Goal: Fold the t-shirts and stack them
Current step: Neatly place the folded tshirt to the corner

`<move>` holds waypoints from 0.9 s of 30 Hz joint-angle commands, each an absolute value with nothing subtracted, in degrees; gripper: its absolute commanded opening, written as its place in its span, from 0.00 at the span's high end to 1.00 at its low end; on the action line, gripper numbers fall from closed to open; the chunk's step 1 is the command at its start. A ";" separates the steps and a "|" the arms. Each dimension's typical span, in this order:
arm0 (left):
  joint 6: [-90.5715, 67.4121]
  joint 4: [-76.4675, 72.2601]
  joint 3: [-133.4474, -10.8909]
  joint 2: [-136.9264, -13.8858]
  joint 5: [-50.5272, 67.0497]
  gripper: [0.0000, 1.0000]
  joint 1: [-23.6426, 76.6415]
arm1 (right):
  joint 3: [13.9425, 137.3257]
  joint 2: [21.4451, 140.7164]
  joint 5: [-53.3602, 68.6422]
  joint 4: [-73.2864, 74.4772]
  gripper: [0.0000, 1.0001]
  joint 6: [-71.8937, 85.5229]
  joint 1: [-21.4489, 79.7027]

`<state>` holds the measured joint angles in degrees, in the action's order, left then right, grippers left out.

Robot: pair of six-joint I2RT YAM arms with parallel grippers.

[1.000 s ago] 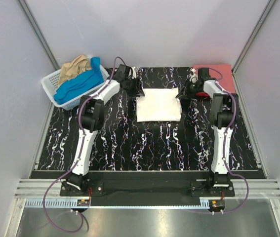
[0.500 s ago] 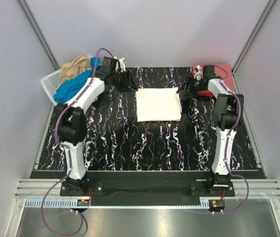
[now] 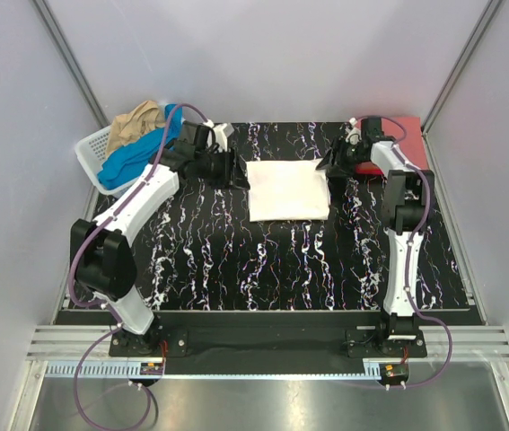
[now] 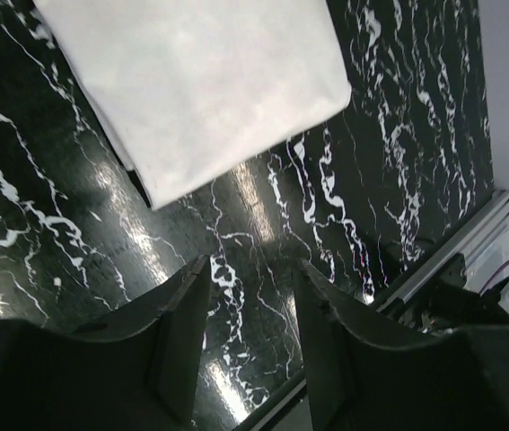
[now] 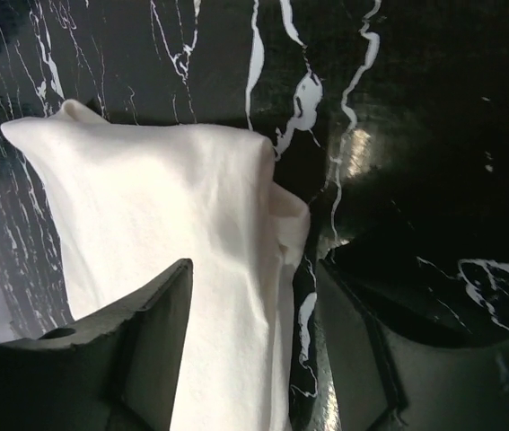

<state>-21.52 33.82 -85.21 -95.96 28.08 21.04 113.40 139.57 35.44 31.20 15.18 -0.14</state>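
Four soft cloth t-shirts on view from above.

Item 1: white folded rectangular t-shirt [image 3: 287, 189]. Lies flat on black white-veined marble-pattern tabletop [image 3: 263, 269], toward 12 o'clock of table centre, between the two grippers.

Item 2: red folded t-shirt [image 3: 408, 135]. Sits in far corner at 2 o'clock, partly hidden by right arm.

Items 3 and 4: crumpled blue t-shirt [image 3: 137, 154] and crumpled tan t-shirt [image 3: 136, 122]. Heaped in white plastic lattice basket [image 3: 91, 149] at 10 o'clock, blue draped over the rim, tan behind it.

Left gripper [image 3: 236, 171]: raised well above the table, near the white shirt's 9 o'clock edge, apart from the cloth. Fingers [image 4: 178, 332] spread, released, only bare tabletop between them. White shirt's corner ahead at 12 o'clock in wrist view.

Right gripper [image 3: 330, 164]: at the white shirt's far corner, 3 o'clock side. Fingers parted, grasping nothing, cloth corner showing in the gap below. Contact with the cloth cannot be told.
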 commanded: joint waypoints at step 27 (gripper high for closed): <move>-22.85 30.32 -83.23 -94.74 32.61 0.54 22.85 | 127.09 125.88 12.50 43.68 1.00 -2.54 2.11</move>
<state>-22.15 32.86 -83.70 -95.66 30.30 22.57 123.55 133.67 18.83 42.50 2.72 3.20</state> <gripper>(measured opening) 0.463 0.023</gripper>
